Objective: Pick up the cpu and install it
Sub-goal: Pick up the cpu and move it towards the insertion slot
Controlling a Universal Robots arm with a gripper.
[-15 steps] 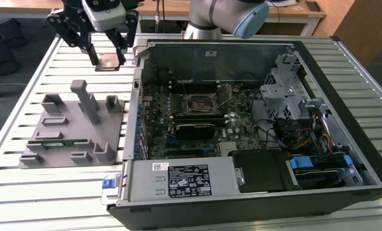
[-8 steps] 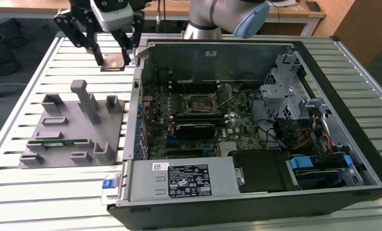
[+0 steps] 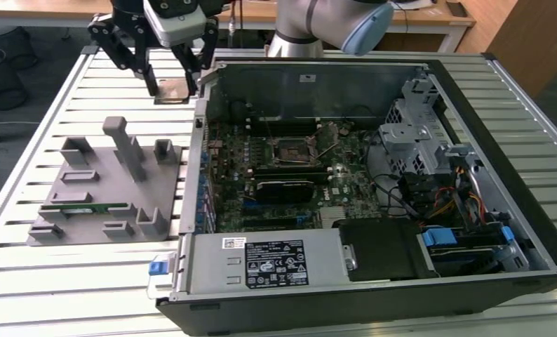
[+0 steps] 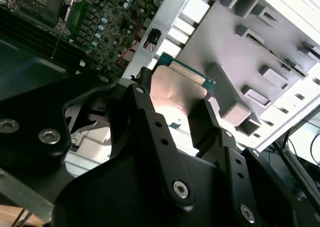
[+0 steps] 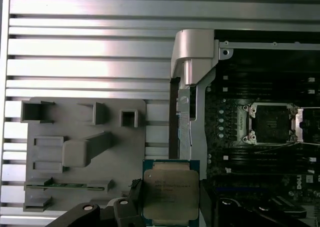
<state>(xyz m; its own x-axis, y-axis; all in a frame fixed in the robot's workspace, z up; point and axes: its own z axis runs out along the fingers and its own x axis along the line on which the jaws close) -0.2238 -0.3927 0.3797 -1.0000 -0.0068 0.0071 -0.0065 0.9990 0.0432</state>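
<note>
In the exterior view an open computer case [image 3: 372, 298] lies on the slatted bench [image 3: 35, 295], with its socket [image 3: 292, 149] uncovered. A grey fixture tray [image 3: 96, 188] sits just beside the case, on the exterior view's left. The arm reaches down near the case's far corner. The tool [image 3: 172, 83] points downward, clamped on the cpu [image 3: 172, 92] above the bench. In the second wrist view black fingers [image 4: 145, 117] press the cpu's opposite edges. In the first wrist view the cpu hangs by the case wall, well apart from the socket.
</note>
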